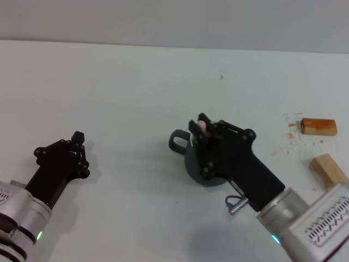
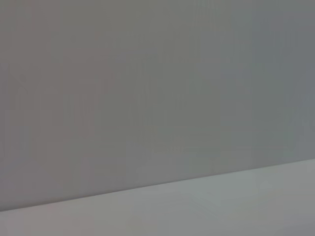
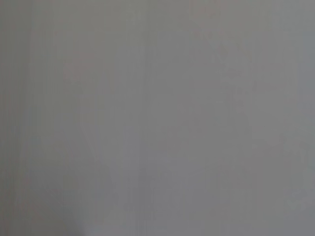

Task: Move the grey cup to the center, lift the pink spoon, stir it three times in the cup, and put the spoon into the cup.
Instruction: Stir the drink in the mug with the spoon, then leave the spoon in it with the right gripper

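Note:
In the head view the grey cup (image 1: 192, 161) stands near the table's middle, its loop handle (image 1: 178, 141) pointing left. Most of the cup is hidden by my right gripper (image 1: 200, 127), which hovers right over it. A bit of the pink spoon's handle (image 1: 202, 125) shows between the fingertips, so the gripper is shut on the spoon. The spoon's bowl is hidden. My left gripper (image 1: 76, 143) rests idle at the lower left, apart from the cup. Both wrist views show only blank grey wall and table surface.
Two tan wooden blocks lie at the right: one (image 1: 318, 126) farther back, one (image 1: 329, 170) nearer my right arm. Small crumbs (image 1: 289, 134) are scattered beside them. The white table (image 1: 120, 93) spreads to the left and back.

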Controlling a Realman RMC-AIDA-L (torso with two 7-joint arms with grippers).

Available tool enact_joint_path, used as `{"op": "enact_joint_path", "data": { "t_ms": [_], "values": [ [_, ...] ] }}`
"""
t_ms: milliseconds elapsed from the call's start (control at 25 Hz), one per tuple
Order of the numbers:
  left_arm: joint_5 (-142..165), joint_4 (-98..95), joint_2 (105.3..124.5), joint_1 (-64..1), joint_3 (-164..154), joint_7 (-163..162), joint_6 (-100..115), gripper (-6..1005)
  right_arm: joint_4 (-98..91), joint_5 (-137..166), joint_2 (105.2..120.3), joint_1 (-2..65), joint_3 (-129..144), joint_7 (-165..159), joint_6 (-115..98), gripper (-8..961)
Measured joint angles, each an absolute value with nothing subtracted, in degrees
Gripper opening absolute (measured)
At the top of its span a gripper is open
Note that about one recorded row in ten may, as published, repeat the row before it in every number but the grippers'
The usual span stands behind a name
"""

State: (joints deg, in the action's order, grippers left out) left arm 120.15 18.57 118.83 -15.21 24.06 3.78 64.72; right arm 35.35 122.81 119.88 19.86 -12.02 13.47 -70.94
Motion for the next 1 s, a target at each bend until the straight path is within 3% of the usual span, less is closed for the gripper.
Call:
{"op": "enact_joint_path", "data": {
  "t_ms": [400,1000],
  "values": [
    [120.1,18.8,118.85,-15.7,24.1,3.7,64.7,-2,32.7,122.3,119.87,22.4,-15.8,13.4,-68.2,67],
    [120.2,18.6,118.92,-15.9,23.7,3.4,64.7,-2,34.2,122.8,119.79,17.8,-13.4,13.6,-70.6,65]
  ]
}}
